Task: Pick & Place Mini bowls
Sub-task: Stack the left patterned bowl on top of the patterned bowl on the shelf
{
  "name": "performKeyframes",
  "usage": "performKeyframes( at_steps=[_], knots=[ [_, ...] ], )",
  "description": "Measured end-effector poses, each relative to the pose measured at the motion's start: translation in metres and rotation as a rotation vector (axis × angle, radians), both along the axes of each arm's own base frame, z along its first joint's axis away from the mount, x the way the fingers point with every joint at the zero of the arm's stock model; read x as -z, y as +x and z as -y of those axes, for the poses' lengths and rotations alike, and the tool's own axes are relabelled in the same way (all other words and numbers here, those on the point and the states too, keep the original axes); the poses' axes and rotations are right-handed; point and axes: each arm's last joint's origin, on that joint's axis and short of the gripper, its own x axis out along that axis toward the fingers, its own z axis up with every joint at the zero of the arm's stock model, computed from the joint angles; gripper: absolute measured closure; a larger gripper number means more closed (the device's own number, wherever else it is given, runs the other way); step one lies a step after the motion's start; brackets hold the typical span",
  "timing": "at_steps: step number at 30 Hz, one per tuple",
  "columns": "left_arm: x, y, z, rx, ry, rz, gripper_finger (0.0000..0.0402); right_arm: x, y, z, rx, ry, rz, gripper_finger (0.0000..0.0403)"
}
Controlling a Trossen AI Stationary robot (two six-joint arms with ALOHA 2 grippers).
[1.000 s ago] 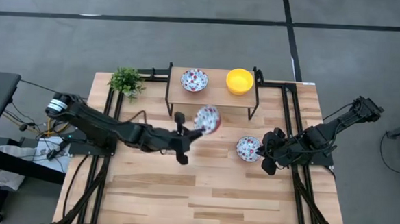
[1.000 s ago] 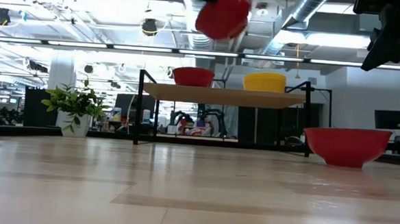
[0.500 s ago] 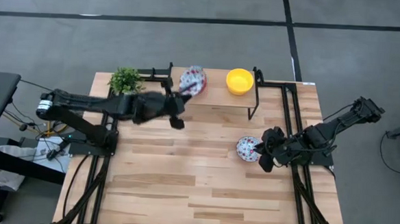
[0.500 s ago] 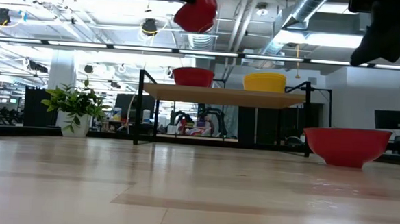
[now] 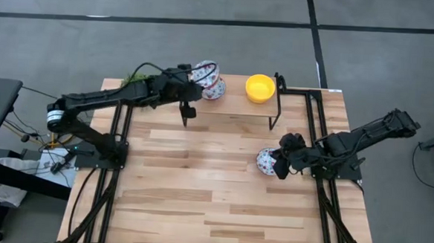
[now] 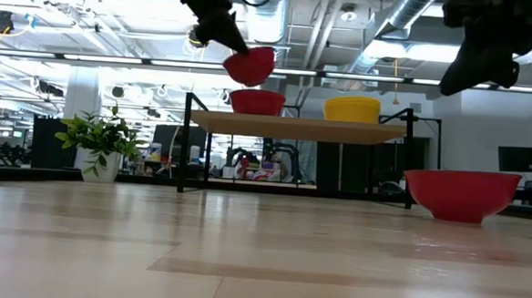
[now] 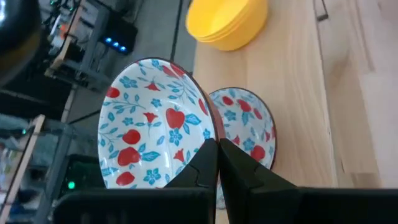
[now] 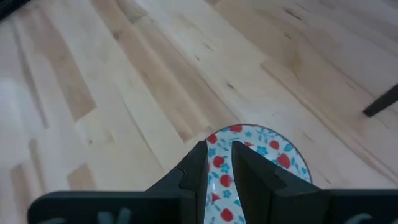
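My left gripper [image 5: 198, 78] is shut on a white floral mini bowl [image 7: 152, 124], held in the air just over a second floral bowl [image 5: 216, 89] that stands on the wooden shelf [image 5: 236, 104]. A yellow bowl [image 5: 260, 87], apparently nested with others, stands on the shelf's right part. A third floral bowl [image 5: 266, 161], red outside in the low view [image 6: 463, 192], stands on the table. My right gripper [image 5: 279, 163] hovers above its right rim, open by a narrow gap [image 8: 219, 152] and well clear of it in the low view [image 6: 456, 81]. My left gripper pinches the floral bowl's rim [image 7: 210, 132], one finger [image 7: 200, 165] on the inside and one on the outside. The fingers come slanting from the table's left. The bowl is lifted clear and tilted [image 6: 249, 65], just above the bowl on the shelf [image 6: 257, 101].
The shelf has a black metal frame [image 5: 279, 102] and stands at the table's far edge. A small green potted plant [image 6: 100, 145] sits at the far left corner, partly under my left arm. Bare wood [image 5: 198, 195] fills the near half of the table.
My left gripper has carried the floral bowl from over the table's middle toward the far edge and to the left, and it now hangs just above the shelf bowl. My right gripper has shifted slightly left, over the bowl on the table.
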Motion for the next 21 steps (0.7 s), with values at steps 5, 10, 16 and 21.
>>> performKeyframes(
  at_steps=[5, 10, 16, 21],
  knots=[
    [0.017, 0.012, -0.004, 0.038, 0.023, -0.089, 0.0395, 0.008, 0.009, 0.001, 0.019, -0.021, -0.049, 0.0339],
    [0.022, 0.016, -0.006, 0.05, 0.031, -0.109, 0.0395, 0.015, 0.015, 0.0, 0.021, -0.037, -0.088, 0.0339],
    [0.022, 0.016, -0.008, 0.051, 0.028, -0.108, 0.0395, 0.02, 0.018, -0.002, 0.014, -0.039, -0.115, 0.0339],
    [0.023, 0.016, -0.007, 0.053, 0.027, -0.12, 0.0394, 0.019, 0.018, -0.002, 0.014, -0.039, -0.114, 0.0339]
  ],
)
